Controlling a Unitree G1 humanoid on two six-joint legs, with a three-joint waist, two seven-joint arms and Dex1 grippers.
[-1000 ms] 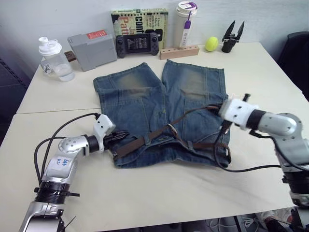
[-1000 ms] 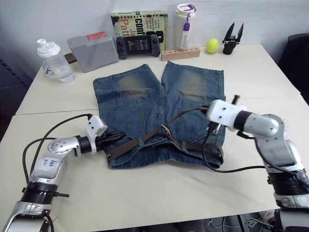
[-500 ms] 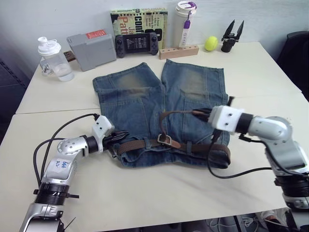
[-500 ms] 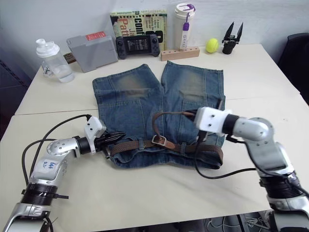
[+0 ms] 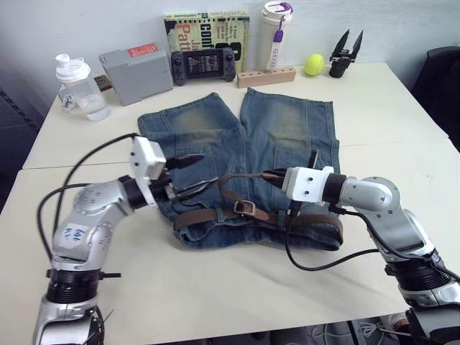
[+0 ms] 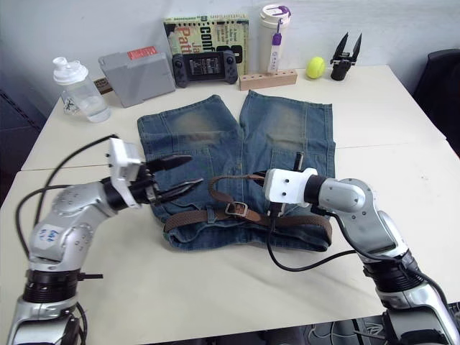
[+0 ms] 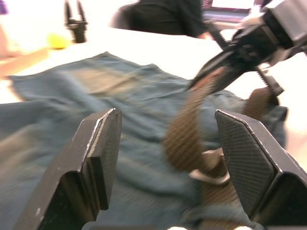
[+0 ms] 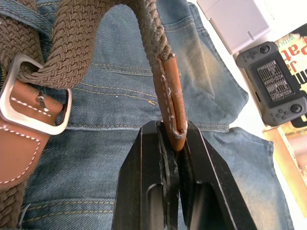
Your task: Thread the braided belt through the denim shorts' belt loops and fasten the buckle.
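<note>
One braided belt (image 5: 287, 219) runs along the waistband of the denim shorts (image 5: 287, 136), which lie flat on the table (image 5: 215, 287) with the waist toward the robot and the two legs pointing away. Its brown strap crosses the front of the shorts from the left side of the waist to the right, passing under at least one of the belt loops (image 5: 281, 218) near the middle. The buckle (image 5: 245, 208) sits a little left of centre on the waistband; in the right wrist view its silver frame (image 8: 33, 96) has the woven strap passing through it, with the tan leather tab stitched in white beside it. From the buckle the free end rises in a loop over the shorts and ends in a tan leather tip (image 8: 171, 103).

That tip is pinched between the black fingers of the right gripper (image 5: 273, 175), which are closed tight on it above the middle of the shorts. The left gripper (image 5: 192, 175) hangs over the left side of the shorts with its fingers spread wide and nothing between them; the left wrist view shows its pads (image 7: 103, 153) apart, the looped belt ahead.

Along the far edge of the table stand a clear bottle (image 5: 80, 90), a grey box (image 5: 136, 72), a handheld game console (image 5: 202, 65), a book (image 5: 208, 32), a tall cup (image 5: 276, 32), a wooden block (image 5: 267, 76), a yellow ball (image 5: 314, 65) and a spare black gripper (image 5: 345, 52).
</note>
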